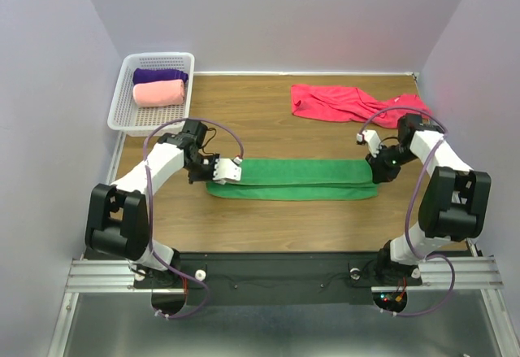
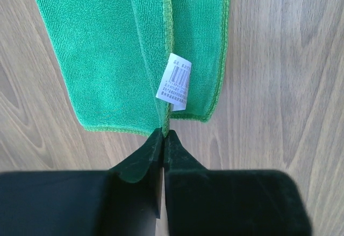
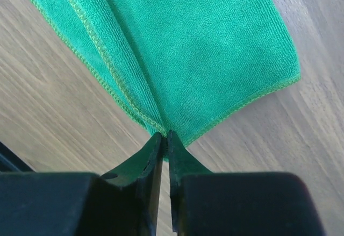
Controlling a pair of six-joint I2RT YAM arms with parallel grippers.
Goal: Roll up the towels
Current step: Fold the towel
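Observation:
A green towel [image 1: 288,178] lies folded lengthwise into a long strip across the middle of the table. My left gripper [image 1: 230,171] is at its left end and my right gripper [image 1: 375,174] at its right end. In the left wrist view the left gripper [image 2: 163,134] is shut on the hem of the green towel [image 2: 107,48], just below a white label [image 2: 176,81]. The right wrist view has the right gripper [image 3: 164,135] pinching a corner fold of the green towel [image 3: 204,48]. A crimson towel [image 1: 349,103] lies crumpled at the back right.
A white mesh basket [image 1: 122,97] stands at the back left, holding a rolled purple towel [image 1: 158,75] and a rolled salmon-pink towel [image 1: 158,93]. Walls close in the table on three sides. Bare wood lies in front of the green strip.

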